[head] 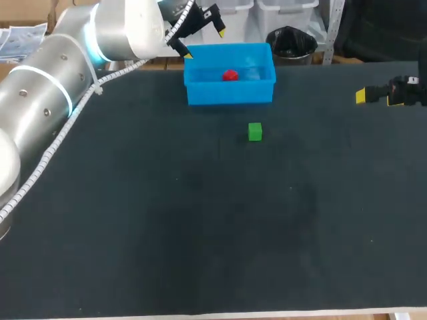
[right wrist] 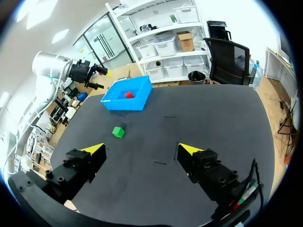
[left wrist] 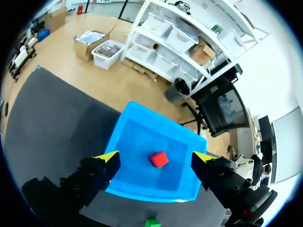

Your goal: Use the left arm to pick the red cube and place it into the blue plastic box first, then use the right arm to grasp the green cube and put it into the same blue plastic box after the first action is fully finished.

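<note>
Head view: the left gripper is held over the far-left corner of the blue box, fingers spread, nothing btwn them; the red cube is seen lying inside the box, near the middle of its floor; the green cube is set on the table near the box's front wall, not touching it; the right gripper is kept at the table's right side, well apart from both cubes.

Left wrist view: the left gripper is shown wide open and empty above the blue box; the red cube is seen below, on the box floor, clear of both fingers; the green cube is partly seen outside the box, on the gripper's side of the near wall.

Right wrist view: the right gripper is shown open w/ nothing held; the green cube is seen ahead on the table, btwn the gripper and the blue box; the red cube is seen inside the box; the left gripper is seen beside and above the box, fingers apart.
</note>
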`<state>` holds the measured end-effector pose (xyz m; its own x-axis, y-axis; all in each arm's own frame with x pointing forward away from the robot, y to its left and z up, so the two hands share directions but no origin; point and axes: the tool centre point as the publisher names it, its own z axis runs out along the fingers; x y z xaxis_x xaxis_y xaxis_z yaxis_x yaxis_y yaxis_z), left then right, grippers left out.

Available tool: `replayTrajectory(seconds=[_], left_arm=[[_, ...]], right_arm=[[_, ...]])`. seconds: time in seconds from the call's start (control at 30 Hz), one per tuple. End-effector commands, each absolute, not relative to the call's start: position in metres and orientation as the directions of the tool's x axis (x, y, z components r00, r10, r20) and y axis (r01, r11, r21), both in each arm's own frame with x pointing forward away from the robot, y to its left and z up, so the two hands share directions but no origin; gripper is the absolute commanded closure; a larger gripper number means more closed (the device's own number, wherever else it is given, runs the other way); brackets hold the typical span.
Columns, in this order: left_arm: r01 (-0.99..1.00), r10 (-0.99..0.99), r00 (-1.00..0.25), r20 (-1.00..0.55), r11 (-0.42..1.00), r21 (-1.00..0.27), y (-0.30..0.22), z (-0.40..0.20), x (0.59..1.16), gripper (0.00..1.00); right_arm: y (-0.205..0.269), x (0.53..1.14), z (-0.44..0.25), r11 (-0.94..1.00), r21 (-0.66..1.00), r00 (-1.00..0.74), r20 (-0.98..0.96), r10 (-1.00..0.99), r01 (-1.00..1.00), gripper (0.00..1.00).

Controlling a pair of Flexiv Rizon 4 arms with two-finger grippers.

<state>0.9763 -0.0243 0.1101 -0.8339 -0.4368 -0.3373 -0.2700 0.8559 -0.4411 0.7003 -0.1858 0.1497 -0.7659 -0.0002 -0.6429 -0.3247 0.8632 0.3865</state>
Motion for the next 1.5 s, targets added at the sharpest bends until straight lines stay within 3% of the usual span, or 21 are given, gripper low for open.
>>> replayTrajectory(seconds=[0.03, 1.23, 1.5], left_arm=[[-0.262, -0.410, -0.864, -0.292, 0.862, -0.434, -0.022, 0.120, 0.983, 0.00], [0.102, -0.234, -0.818, -0.525, 0.840, -0.533, 0.023, 0.175, 0.801, 0.00], [0.110, -0.231, -0.818, -0.526, 0.836, -0.538, 0.024, 0.175, 0.796, 0.00]], right_arm=[[-0.186, 0.700, 0.150, 0.864, 0.386, -0.766, -0.643, 0.000, -0.324, 0.00], [-0.186, 0.700, 0.150, 0.864, 0.386, -0.766, -0.643, 0.000, -0.324, 0.00], [-0.186, 0.700, 0.150, 0.864, 0.386, -0.766, -0.643, 0.000, -0.324, 0.00]])
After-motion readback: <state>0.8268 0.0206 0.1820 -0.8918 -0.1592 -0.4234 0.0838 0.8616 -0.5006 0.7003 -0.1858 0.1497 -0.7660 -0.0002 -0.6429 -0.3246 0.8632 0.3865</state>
